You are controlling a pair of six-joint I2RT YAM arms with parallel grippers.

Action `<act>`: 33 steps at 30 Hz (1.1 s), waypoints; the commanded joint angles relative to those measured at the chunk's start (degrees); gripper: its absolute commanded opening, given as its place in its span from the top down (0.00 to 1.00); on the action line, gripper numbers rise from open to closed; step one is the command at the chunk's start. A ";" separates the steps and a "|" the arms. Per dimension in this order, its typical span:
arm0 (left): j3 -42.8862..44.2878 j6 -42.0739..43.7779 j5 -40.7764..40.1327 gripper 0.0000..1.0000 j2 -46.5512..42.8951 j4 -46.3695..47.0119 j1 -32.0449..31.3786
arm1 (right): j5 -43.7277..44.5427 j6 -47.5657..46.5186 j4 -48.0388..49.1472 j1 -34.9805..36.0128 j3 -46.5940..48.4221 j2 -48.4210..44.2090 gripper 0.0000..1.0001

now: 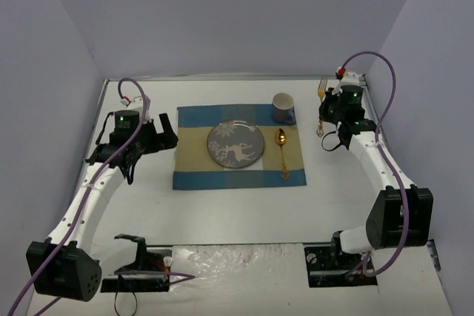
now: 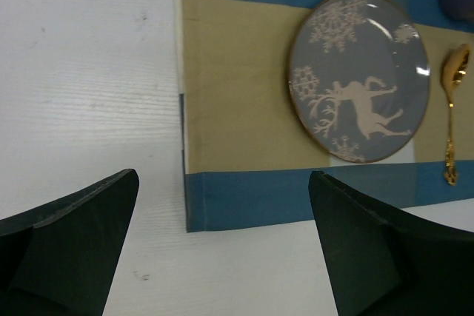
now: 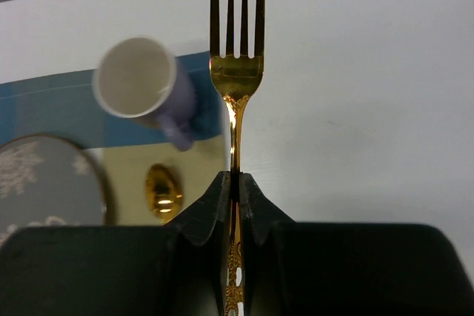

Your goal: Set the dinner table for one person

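Note:
On the white dinner table (image 1: 244,212) lies a blue-and-tan checked placemat (image 1: 192,168). It carries a grey reindeer plate (image 1: 235,143), a gold spoon (image 1: 282,149) right of the plate, and a lilac cup (image 1: 282,106) at the mat's far right corner. My right gripper (image 3: 234,177) is shut on the handle of a gold fork (image 3: 235,72), tines pointing away, right of the cup (image 3: 137,79). In the top view the fork (image 1: 321,90) sits at the far right, off the mat. My left gripper (image 2: 224,175) stands open by the mat's left edge (image 2: 237,116), holding nothing.
Pale lilac walls (image 1: 67,109) close in the table on the left, back and right. The arm bases and cables (image 1: 148,264) sit along the near edge. Bare white tabletop (image 2: 81,72) lies left of the placemat.

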 commanded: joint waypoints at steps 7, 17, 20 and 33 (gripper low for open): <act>3.84 -12.23 -2.97 0.03 -1.09 16.40 -17.15 | -1.88 8.45 5.24 16.01 -8.36 -14.26 1.00; 12.42 -13.88 -6.27 0.14 11.65 23.65 -27.42 | 4.41 13.47 7.87 31.66 -11.81 -16.73 1.00; 14.98 -13.47 -6.44 0.21 14.71 24.49 -28.50 | 5.09 14.38 8.62 34.07 -11.97 -16.65 1.00; 18.39 -13.43 -4.69 0.43 20.65 28.92 -30.64 | 7.13 15.38 9.52 38.37 -11.89 -16.04 1.00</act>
